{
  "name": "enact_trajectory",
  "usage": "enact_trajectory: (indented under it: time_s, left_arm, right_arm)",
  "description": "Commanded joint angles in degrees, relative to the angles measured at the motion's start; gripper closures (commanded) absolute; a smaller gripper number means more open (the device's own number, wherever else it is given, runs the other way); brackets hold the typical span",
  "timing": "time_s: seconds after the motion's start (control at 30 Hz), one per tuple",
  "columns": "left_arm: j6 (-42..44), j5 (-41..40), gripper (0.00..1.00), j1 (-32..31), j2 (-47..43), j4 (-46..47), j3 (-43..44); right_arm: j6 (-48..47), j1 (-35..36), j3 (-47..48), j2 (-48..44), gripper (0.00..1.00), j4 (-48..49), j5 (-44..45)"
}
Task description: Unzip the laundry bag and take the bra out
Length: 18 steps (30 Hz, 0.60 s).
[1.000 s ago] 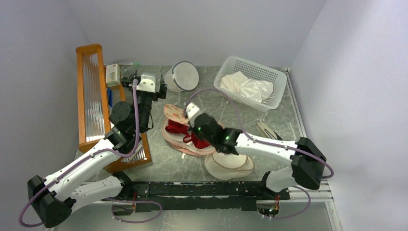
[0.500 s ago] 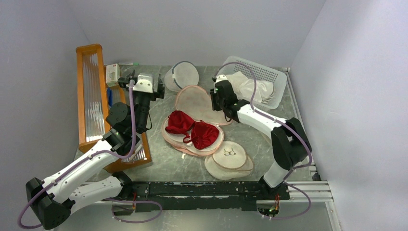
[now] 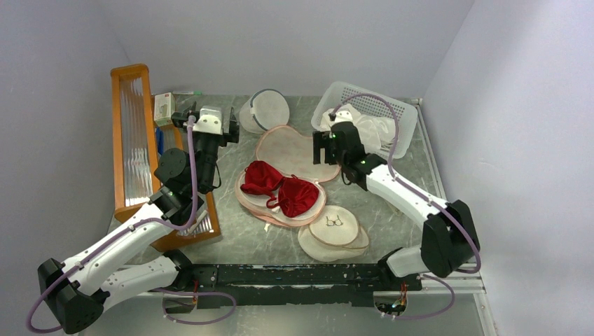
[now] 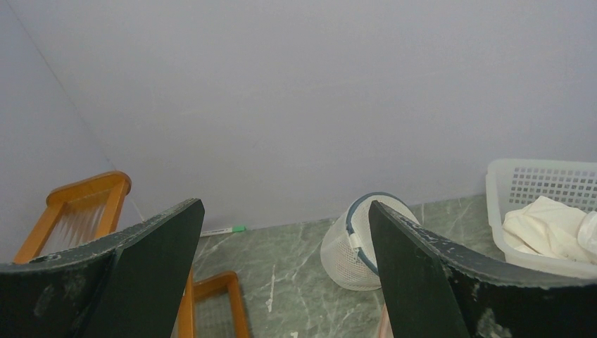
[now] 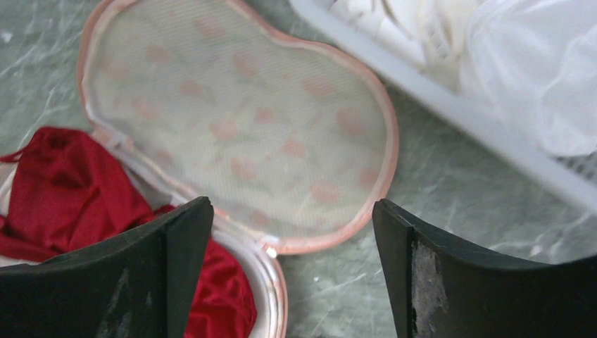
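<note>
light: bright, even, soft from above | shadows: faint, barely any | glare: none really | blur: right wrist view's background a bit soft, rest sharp

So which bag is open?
The peach bra-shaped laundry bag in the middle: its lid lies flipped back, with the red bra showing inside. The round cream pouch and the white mesh dome bag look closed.

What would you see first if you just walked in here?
The deep red bra pops out first, lying mid-scene inside the peach laundry bag, which is spread wide open. The right tool hovers open above the bag's far half, near a white basket of cloths.
</note>
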Motion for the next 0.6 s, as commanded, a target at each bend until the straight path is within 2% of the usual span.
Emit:
enact_trajectory:
  time_s: [0.0,0.13,0.17,0.3,0.4,0.5,0.57]
  left_arm:
    - [-0.39,0.22,0.01,0.63,0.80,0.78,0.92]
    - [-0.55,0.50,0.01,0.67,1.51,0.08,1.18]
    - [-0.47,0.45,0.01,0.67,1.66,0.12,1.16]
    - [-0.10,0.37,0.01,0.73,2.54,0.02,1.23]
    - [-0.01,0.47,0.01,0.70,2.92,-0.21,1.36]
    - [-0.01,0.50,0.01,0.67,3.02,-0.22,1.36]
    - [0.04,0.44,0.01,0.67,3.00,-0.16,1.24]
  right_arm:
    - [4.55,-0.59,-6.15,-2.95,0.13,3.11,-14.47]
    - [5.32,0.41,-10.12,-2.27,0.12,7.58,-29.94]
    - [4.93,1.72,-10.51,-2.42,0.12,8.02,-30.47]
    - [0.35,9.91,-5.56,-0.05,0.11,2.45,-20.04]
    - [-1.43,13.57,0.37,4.52,0.11,-0.33,-15.73]
    - [1.17,12.53,4.66,9.41,0.04,0.93,-14.99]
    - [4.05,9.66,6.73,13.23,0.03,3.23,-19.58]
